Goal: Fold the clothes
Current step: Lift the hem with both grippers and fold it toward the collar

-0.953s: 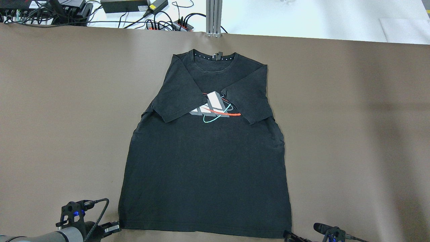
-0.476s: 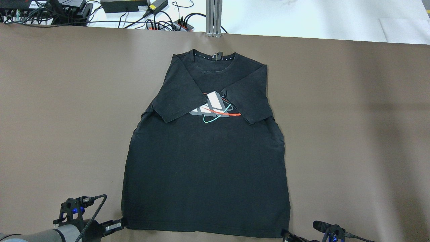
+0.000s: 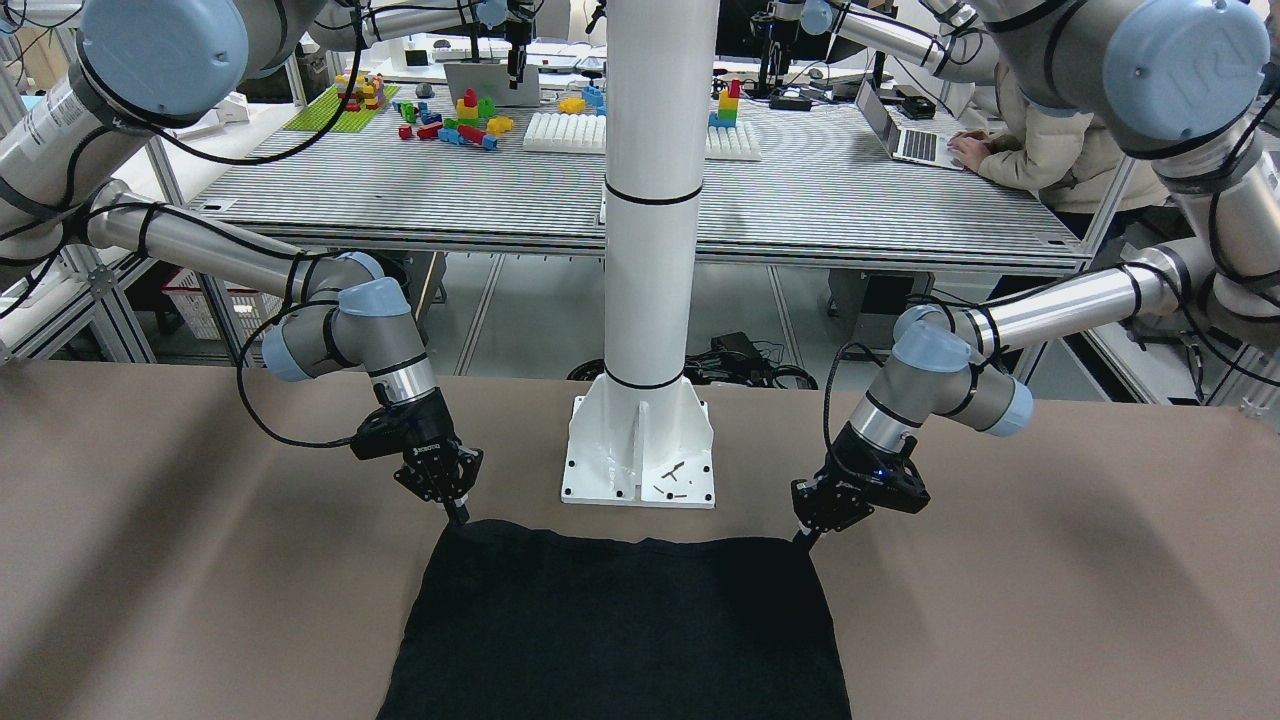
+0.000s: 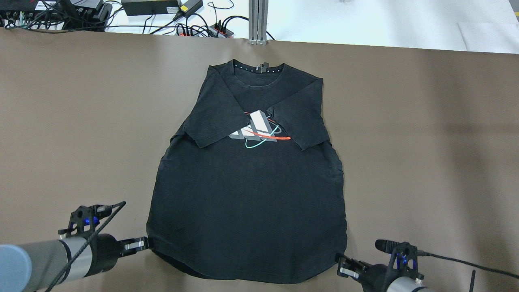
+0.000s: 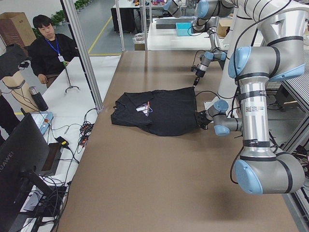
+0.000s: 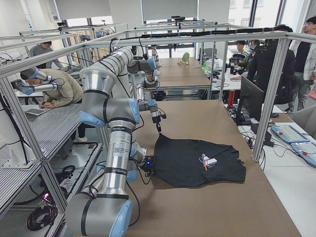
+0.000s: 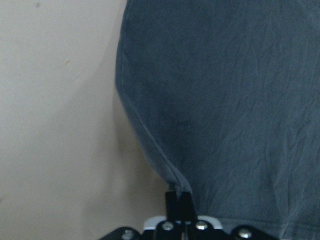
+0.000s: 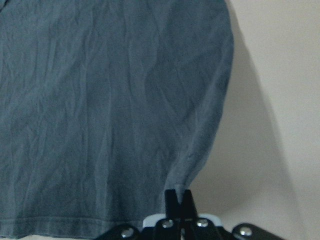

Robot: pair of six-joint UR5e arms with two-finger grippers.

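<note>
Overhead exterior: black printed cotton T-shirt lies flat on brown bench, sleeves tucked in; left gripper and right gripper each clamp a hem corner, presumably for folding hem collarward.

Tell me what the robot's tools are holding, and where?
The black T-shirt: the left tool pinches one bottom hem corner, the right tool the other.

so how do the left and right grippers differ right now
The left gripper pinches the shirt's hem corner on the overhead view's left; the right gripper pinches the opposite corner. There the left gripper sits farther up the table than the right gripper. Shared: both are shut on the hem, each corner drawn up off the table.
</note>
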